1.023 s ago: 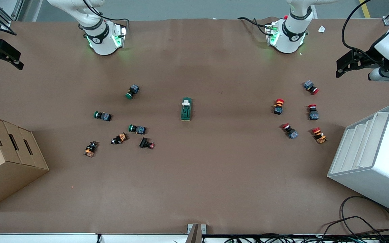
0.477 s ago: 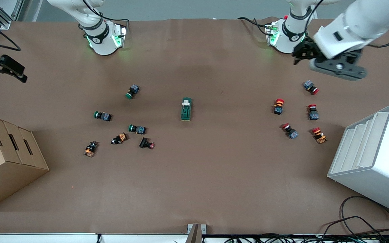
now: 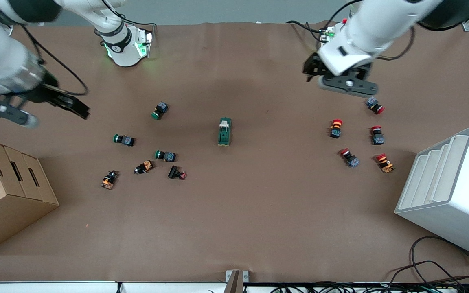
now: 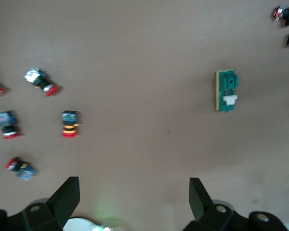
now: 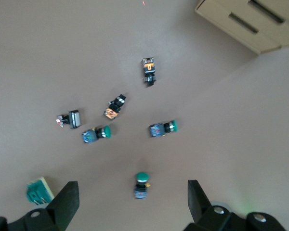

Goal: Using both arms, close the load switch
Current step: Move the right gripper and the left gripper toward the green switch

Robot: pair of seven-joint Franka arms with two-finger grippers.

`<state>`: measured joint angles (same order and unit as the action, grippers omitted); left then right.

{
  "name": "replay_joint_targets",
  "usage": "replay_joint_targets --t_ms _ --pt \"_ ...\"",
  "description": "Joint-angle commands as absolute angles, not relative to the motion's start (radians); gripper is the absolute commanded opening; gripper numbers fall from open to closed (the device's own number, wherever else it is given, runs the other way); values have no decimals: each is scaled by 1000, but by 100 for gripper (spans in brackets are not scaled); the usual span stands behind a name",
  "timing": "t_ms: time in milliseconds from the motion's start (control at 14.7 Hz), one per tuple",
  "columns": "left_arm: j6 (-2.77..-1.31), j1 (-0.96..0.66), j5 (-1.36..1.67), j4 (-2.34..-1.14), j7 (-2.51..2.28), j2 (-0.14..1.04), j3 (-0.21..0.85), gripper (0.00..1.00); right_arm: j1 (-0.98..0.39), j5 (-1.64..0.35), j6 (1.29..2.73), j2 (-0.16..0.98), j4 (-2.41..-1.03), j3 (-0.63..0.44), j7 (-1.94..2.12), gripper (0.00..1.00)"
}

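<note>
Lying alone at the middle of the bench (image 3: 234, 228), flat and lengthwise toward the bases, with the white toggle at the end nearer them: the load switch (image 3: 224, 131), well apart from everything else, presumably so that both arms can come at it from either end. Untouched so far, by the look of it. Scattered toward the right arm's end, green and orange push buttons (image 3: 165, 155); toward the left arm's end, red-capped buttons (image 3: 336, 127); at the two ends of the bench a cardboard box (image 3: 6, 191) and a white stepped bin (image 3: 450, 187). Hanging up in the air over bare bench near its own base, just above the red-capped group: the left pincer (image 3: 311, 68), empty. Hanging over bare bench above the green buttons: the right pincer (image 3: 75, 106), also empty.

Seen from the left wrist: left pincer (image 4: 134, 197) spread wide, both fingers (image 4: 67, 196) clear of everything, nothing between them; load switch (image 4: 226, 90) well off, red-capped buttons (image 4: 69, 123) nearer.

Seen from the right wrist: right pincer (image 5: 130, 198) likewise spread wide and holding nothing; a green button (image 5: 141, 185) lying on the bench under the gap, not touched; load switch (image 5: 38, 190) just showing by one finger, low on the bench and well below it. Judged an approach stage, with neither arm yet down at the switch.
</note>
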<state>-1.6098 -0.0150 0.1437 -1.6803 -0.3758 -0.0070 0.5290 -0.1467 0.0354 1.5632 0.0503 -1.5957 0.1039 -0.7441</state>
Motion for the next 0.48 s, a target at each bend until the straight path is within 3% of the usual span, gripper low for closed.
replay_joint_targets --t_ms 0,273,409 --pt "-1731 -5 153 -1765 -519 -23 613 100 -196 55 1552 144 -1519 100 -966 100" --pt "-1915 -9 152 -1862 -777 -21 724 100 -257 60 1558 242 -1479 101 -1178 100" --pt "-2008 -12 152 -1903 -897 -17 779 100 -285 48 1632 262 -1479 100 -1270 100"
